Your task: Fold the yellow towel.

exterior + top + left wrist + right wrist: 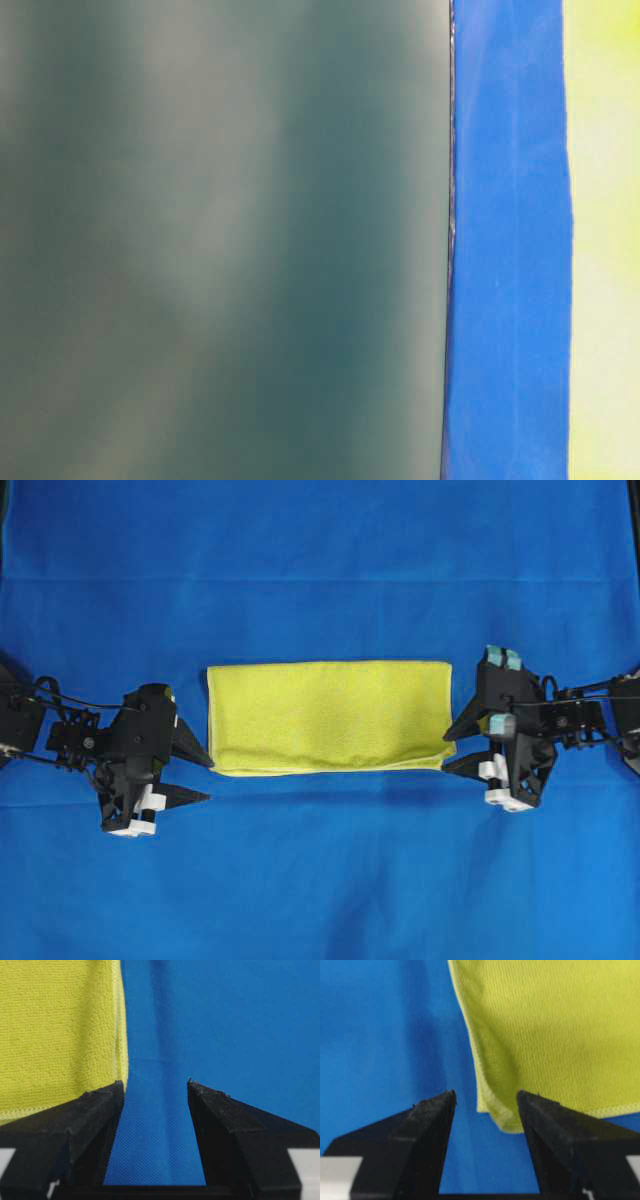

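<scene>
**Folded towel lies between two spread tools**

The yellow towel [328, 716] lies flat on the blue sheet [320, 570] that covers the tabletop, near the middle of the overhead view. It is doubled into a wide rectangle, with two layers showing along its near edge and a small corner poking out at the lower right.

The left tool [200, 778] sits just beside the towel's left end, its jaws spread with only blue sheet between them; in the left wrist view one fingertip [107, 1092] stands at the towel's hemmed corner. The right tool [450, 750] sits at the towel's right end, jaws spread wide and holding nothing; its wrist view shows the towel's lower corner [502, 1120] lying between the fingertips.

The table-level view is blurred, showing only bands of grey-green, blue and yellow.
</scene>
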### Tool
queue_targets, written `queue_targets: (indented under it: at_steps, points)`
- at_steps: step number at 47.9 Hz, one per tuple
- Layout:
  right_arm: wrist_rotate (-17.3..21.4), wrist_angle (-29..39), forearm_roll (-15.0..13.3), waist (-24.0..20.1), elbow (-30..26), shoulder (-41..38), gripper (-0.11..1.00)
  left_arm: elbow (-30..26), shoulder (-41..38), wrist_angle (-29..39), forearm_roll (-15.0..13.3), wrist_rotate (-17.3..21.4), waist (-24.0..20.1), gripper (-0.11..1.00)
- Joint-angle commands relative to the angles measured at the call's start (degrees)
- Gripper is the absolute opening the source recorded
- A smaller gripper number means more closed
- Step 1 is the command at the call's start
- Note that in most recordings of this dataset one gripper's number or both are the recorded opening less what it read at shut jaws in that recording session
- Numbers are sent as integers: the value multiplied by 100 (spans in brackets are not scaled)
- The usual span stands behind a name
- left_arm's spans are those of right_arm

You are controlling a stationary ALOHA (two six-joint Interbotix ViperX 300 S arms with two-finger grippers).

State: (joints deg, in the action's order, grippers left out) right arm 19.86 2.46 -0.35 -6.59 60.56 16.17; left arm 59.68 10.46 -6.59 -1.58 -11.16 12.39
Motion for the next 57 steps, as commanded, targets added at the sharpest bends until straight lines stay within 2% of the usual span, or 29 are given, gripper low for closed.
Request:
queue_targets:
  at_steps: [1, 5, 10, 16, 22, 31, 39, 50, 57]
  points:
    - [-35, 70, -70, 35, -79, 290, 58, -35, 185, 9, -9, 18, -18, 50]
    - [-35, 114, -158, 290, -35, 519, 58, -53, 281, 26, -9, 62, -237, 50]
    - [-35, 88, -246, 782, 0, 615, 58, -88, 387, 18, -9, 176, -721, 50]
    - [-35, 79, -369, 1406, -35, 483, 58, -176, 299, 18, -9, 272, -1354, 50]
    - [-44, 79, -527, 1679, -97, 185, 58, -290, 123, 18, -9, 396, -1758, 50]
    - [-44, 53, -703, 1837, -316, -378, 58, -378, -396, -35, -9, 606, -1978, 50]
    - [-44, -97, -835, 2048, -448, -853, 58, -492, -844, -62, -9, 624, -2153, 50]
    - [-44, -211, -896, 2276, -483, -1362, 58, -448, -1187, -202, -9, 633, -2443, 50]
    - [-44, -237, -896, 2338, -466, -1441, 58, -448, -1213, -185, -9, 633, -2461, 50]
